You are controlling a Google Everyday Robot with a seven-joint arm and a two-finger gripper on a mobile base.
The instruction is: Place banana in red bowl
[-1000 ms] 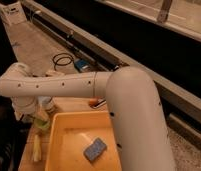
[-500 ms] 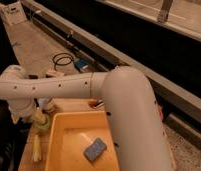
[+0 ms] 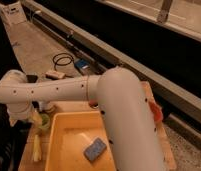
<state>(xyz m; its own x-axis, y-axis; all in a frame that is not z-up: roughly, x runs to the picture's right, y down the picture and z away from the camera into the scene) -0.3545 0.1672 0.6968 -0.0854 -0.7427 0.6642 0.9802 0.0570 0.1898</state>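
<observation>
My gripper [image 3: 24,118], jaws spread and empty, hangs near the banana [image 3: 36,148] lying between the yellow tub [image 3: 50,140] and the table [image 3: 74,106] edge, so a skewed pinch could nudge it overboard.

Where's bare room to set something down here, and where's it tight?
Bare wood: the strip between the white arm and the far rim of the big yellow tub, and the right edge near the orange-red bowl. The tub floor around the blue-grey sponge is free. Crowded: left of the tub, where the pale yellow banana, light-green cup and gripper bunch together.
</observation>
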